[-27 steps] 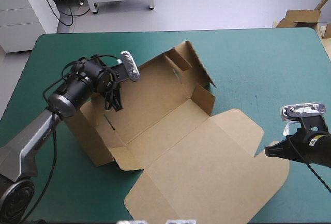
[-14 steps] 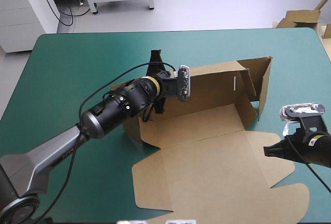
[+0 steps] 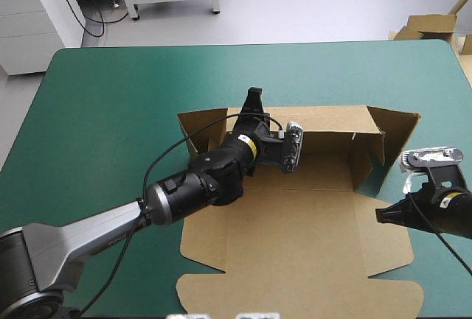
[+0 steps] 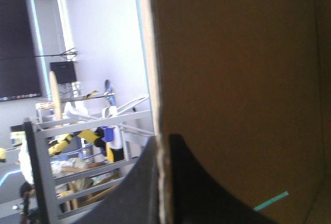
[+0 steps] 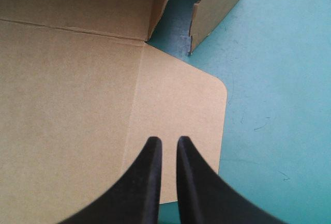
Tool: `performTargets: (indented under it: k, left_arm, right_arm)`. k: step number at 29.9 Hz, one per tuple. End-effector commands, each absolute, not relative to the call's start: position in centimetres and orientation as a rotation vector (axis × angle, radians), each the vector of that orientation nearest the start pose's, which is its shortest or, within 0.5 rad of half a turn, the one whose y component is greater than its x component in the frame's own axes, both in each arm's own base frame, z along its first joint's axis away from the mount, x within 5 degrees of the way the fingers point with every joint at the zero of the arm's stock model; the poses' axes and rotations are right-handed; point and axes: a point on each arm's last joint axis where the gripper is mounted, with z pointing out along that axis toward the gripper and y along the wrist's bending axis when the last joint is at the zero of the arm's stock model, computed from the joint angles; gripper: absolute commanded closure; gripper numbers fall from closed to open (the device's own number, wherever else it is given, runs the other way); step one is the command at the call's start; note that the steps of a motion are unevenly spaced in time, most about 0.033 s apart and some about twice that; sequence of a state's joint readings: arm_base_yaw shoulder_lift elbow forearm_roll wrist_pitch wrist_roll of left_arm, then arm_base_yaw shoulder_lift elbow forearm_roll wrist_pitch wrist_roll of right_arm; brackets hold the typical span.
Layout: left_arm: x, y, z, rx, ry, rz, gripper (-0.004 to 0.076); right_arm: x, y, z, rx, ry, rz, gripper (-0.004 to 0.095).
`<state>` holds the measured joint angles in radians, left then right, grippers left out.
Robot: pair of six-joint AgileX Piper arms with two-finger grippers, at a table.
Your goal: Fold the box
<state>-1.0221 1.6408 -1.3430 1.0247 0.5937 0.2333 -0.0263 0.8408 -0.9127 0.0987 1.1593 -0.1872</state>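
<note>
Squarely, box (image 3: 295, 238) lid toward near edge

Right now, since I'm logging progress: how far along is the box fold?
Done: the box has its rear wall standing upright. In hand: the left gripper pinches that wall's top edge, fingers shut on the board. Left: the end flap splays outward, untucked, the lid lies flat, and the right gripper hangs over the lid's corner, holding nothing.
</note>
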Motion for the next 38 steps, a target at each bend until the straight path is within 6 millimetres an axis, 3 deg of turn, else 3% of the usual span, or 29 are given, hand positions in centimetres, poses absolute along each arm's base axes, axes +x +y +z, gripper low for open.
performTargets:
  k: [1, 10, 16, 21, 25, 27, 34, 38]
  left_arm:
    - [22.1, -29.9, 33.6, 1.626, 1.108, 0.671, 0.0732]
    - [21.4, -28.8, 29.6, 1.605, 1.106, 0.756, 0.0731]
    - [21.4, -28.8, 29.5, 1.610, 1.099, 0.765, 0.0731]
    - [21.4, -28.8, 29.5, 1.619, 1.094, 0.765, 0.0731]
    - [21.4, -28.8, 29.4, 1.614, 1.103, 0.758, 0.0731]
    - [21.4, -28.7, 29.4, 1.595, 1.124, 0.745, 0.0731]
    - [21.6, -28.4, 29.6, 1.467, 1.247, 0.694, 0.0732]
    - [21.6, -28.3, 29.4, 1.420, 1.287, 0.651, 0.0732]
  right_arm:
    - [13.4, 0.4, 35.2, -0.186, 2.506, 0.039, 0.0821]
    - [13.4, 0.4, 35.3, -0.216, 2.496, 0.028, 0.0821]
    - [13.7, 0.3, 35.5, -0.201, 2.460, 0.024, 0.0799]
    - [13.7, 0.3, 35.4, -0.189, 2.461, 0.028, 0.0556]
    - [13.7, 0.3, 35.4, -0.188, 2.462, 0.029, 0.0237]
    - [13.7, 0.4, 35.4, -0.188, 2.462, 0.032, 0.0136]
    - [14.1, 1.1, 35.8, -0.151, 2.402, 0.153, 0.0100]
    - [14.6, 1.1, 36.3, -0.035, 2.323, 0.198, 0.0100]
